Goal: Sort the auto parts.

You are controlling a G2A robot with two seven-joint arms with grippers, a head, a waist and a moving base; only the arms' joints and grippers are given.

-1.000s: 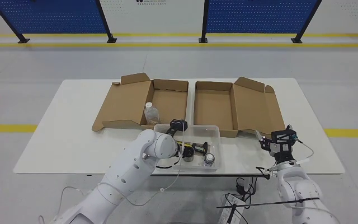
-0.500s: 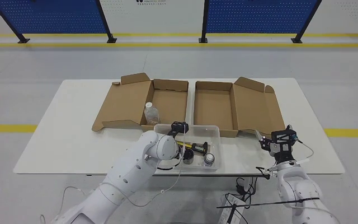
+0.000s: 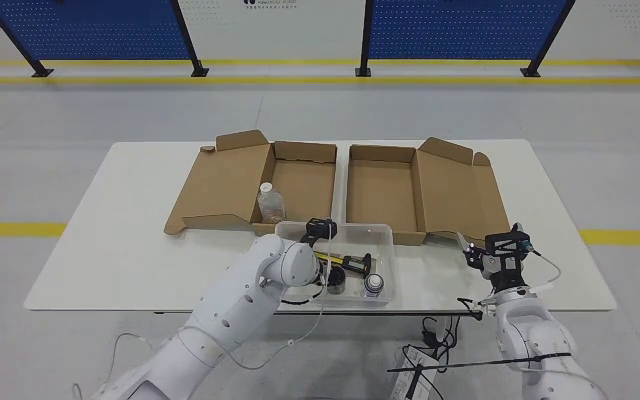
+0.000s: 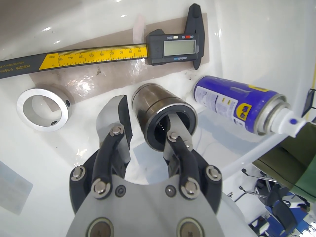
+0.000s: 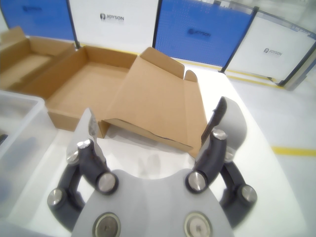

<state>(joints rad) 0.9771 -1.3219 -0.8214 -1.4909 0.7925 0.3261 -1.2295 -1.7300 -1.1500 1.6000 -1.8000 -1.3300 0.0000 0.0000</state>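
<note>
A white table (image 3: 120, 230) stands mid-frame in the top view on a pale grey, faintly glossy floor (image 3: 90, 110). A yellow line (image 3: 300, 80) crosses the floor above the table, and a second yellow stripe (image 3: 15, 229) meets the left and right edges. Blue panels (image 3: 90, 30) and white panels (image 3: 270, 25) on black posts (image 3: 185, 40) line the top edge.

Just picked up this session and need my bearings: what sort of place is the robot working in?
Probably a factory or industrial test bay: blue and white partition panels stand behind, yellow lines mark the floor, and the white table holds open cardboard boxes and a parts bin.
</note>
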